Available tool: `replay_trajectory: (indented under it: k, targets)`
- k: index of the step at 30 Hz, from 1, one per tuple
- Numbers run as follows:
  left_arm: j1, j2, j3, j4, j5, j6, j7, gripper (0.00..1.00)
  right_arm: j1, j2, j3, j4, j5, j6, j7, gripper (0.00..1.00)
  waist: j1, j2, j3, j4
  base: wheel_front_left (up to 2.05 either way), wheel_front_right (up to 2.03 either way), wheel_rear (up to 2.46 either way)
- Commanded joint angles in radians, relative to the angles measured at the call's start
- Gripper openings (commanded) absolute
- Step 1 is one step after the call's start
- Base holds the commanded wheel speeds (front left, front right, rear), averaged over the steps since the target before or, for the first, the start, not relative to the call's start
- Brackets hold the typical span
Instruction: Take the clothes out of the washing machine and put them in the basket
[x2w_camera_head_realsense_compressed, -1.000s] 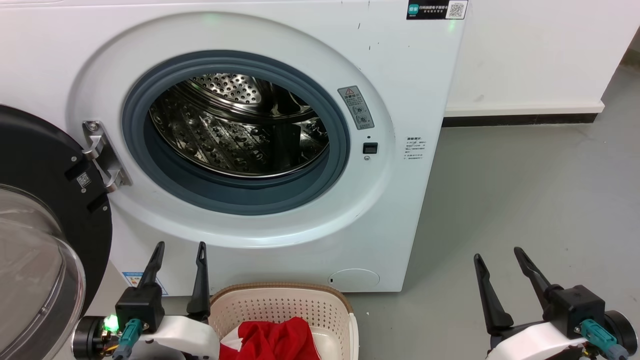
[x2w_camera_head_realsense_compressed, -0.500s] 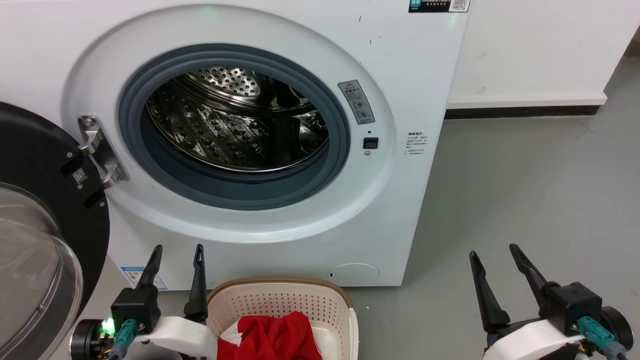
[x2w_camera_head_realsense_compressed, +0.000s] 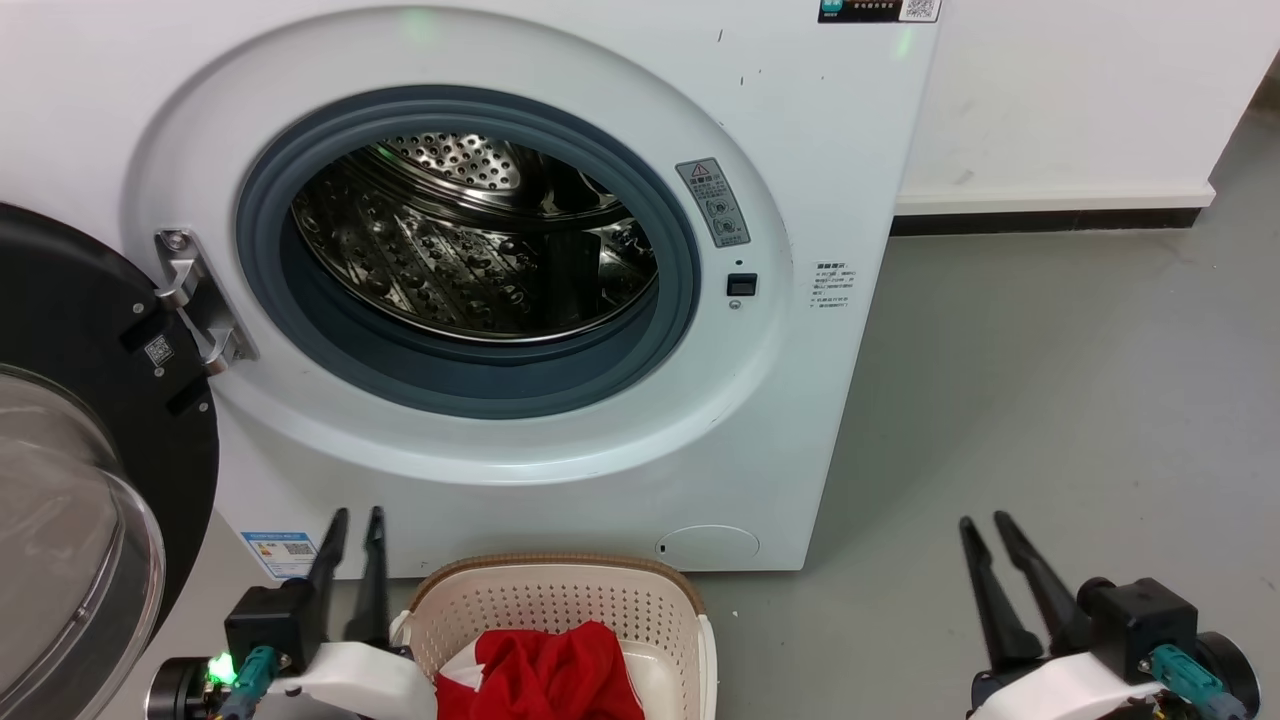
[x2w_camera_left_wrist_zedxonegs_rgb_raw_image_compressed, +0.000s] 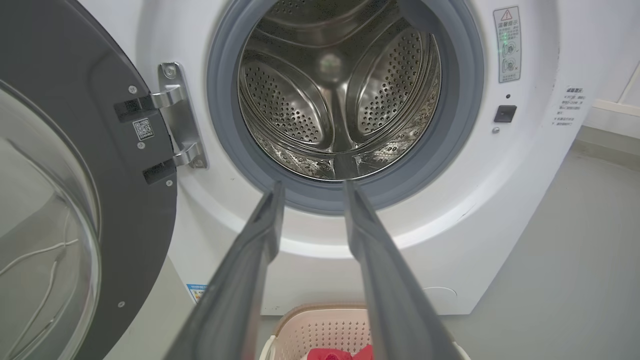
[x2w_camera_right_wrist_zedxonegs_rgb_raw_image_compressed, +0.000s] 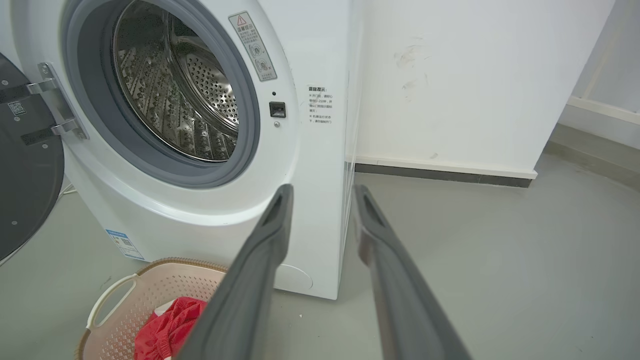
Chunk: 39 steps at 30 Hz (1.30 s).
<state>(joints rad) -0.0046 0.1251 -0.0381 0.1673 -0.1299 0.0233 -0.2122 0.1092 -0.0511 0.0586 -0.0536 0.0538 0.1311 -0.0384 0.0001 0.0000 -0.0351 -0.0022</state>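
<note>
Bright red soft fabric clothes (x2w_camera_head_realsense_compressed: 545, 675) recorded inside cream perforated plastic basket (x2w_camera_head_realsense_compressed: 560, 600).
The basket is set on the grey floor (x2w_camera_head_realsense_compressed: 1050, 400) just before the large white front-loading washing machine (x2w_camera_head_realsense_compressed: 800, 150), whose black-framed glass door (x2w_camera_head_realsense_compressed: 80, 330) is swung open. The left gripper (x2w_camera_head_realsense_compressed: 352, 520) and right gripper (x2w_camera_head_realsense_compressed: 983, 522) are each held narrowly parted, nothing gripped.

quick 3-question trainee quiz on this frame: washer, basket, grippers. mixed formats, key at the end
1. True or false: the red clothes lie in the basket.
2. The washing machine door is: A) shut, B) swung open on the robot's left, C) lying on the floor.
3. What do the left gripper and right gripper hold?

Key: 1 true; 2 B; 3 nothing, both are empty with fingers slightly apart.
</note>
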Motion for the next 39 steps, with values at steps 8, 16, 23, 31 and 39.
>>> replay_trajectory:
  k: [8,16,23,31,39]
  targets:
    - [-0.032,-0.005,0.032,0.012,-0.176,-0.019,0.051,0.00,-0.027,-0.012,-0.004,0.016,0.203,0.000,0.002,0.00,0.0000,0.0000,0.003,0.000,0.00,0.00,0.00]
    - [-0.038,-0.016,0.042,0.013,-0.378,-0.040,0.085,0.00,-0.063,-0.025,-0.012,0.064,0.426,0.000,0.012,0.00,0.0000,0.0000,0.006,0.000,0.00,0.00,0.00]
    - [-0.045,-0.022,0.053,0.018,-0.492,-0.052,0.109,0.00,-0.079,-0.030,-0.018,0.088,0.552,0.000,0.018,0.00,0.0000,0.0000,0.008,0.001,0.00,0.00,0.00]
    - [-0.053,-0.028,0.065,0.025,-0.612,-0.064,0.135,0.00,-0.097,-0.034,-0.027,0.112,0.683,0.000,0.026,0.00,0.0000,0.0000,0.011,0.001,0.00,0.00,0.00]
    - [-0.062,-0.034,0.075,0.031,-0.722,-0.077,0.159,0.00,-0.112,-0.037,-0.035,0.135,0.801,0.000,0.034,0.00,0.0000,0.0000,0.013,0.001,0.00,0.00,0.00]
